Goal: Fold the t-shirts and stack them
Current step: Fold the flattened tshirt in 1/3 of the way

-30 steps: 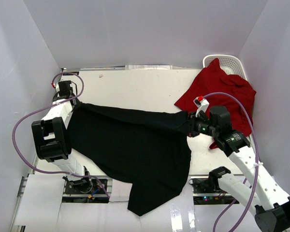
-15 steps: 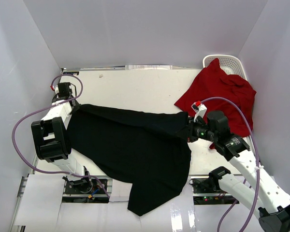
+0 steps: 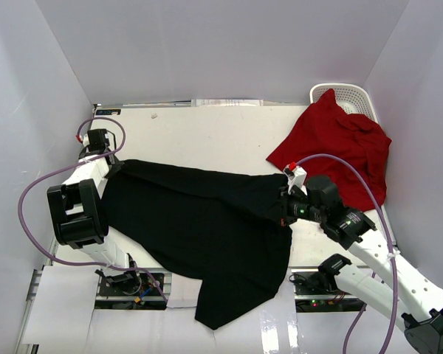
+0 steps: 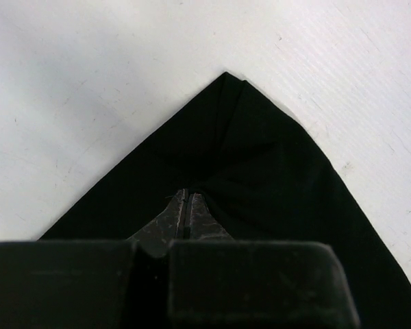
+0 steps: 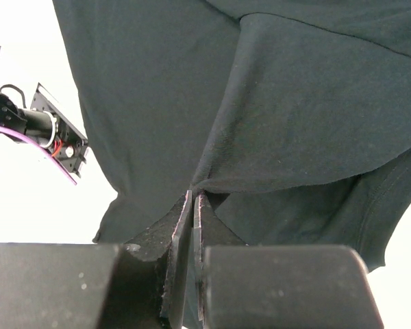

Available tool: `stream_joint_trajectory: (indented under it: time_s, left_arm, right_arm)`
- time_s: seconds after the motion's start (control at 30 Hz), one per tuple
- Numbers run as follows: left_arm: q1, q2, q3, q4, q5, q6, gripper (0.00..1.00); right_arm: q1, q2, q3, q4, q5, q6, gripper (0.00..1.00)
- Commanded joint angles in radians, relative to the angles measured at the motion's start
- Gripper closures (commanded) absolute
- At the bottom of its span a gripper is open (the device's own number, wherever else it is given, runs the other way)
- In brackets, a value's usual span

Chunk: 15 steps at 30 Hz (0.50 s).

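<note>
You are seeing no text, number, brand or sign that can be read in any of the three views. The black t-shirt (image 3: pixel 199 221) and the red t-shirt (image 3: pixel 340 144) are showing you only plain cloth. The pale strip (image 3: pixel 225 102) lying at the far edge of the table (image 3: pixel 207 136) is coming through too small for you to tell whether it carries any print.

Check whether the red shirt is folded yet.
No, the red shirt lies crumpled, one end draped over the basket.
</note>
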Motion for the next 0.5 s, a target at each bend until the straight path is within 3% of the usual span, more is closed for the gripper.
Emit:
stream_joint_trajectory:
  time_s: [0.0, 0.47]
  left_arm:
    - [0.007, -0.068, -0.008, 0.003, -0.006, -0.006, 1.0]
    - [0.024, -0.071, -0.017, -0.002, 0.005, -0.024, 1.0]
  right_arm:
    - [0.018, -0.005, -0.011, 0.042, 0.029, 0.012, 0.92]
    - [0.047, -0.001, -0.037, 0.044, 0.047, 0.029, 0.92]
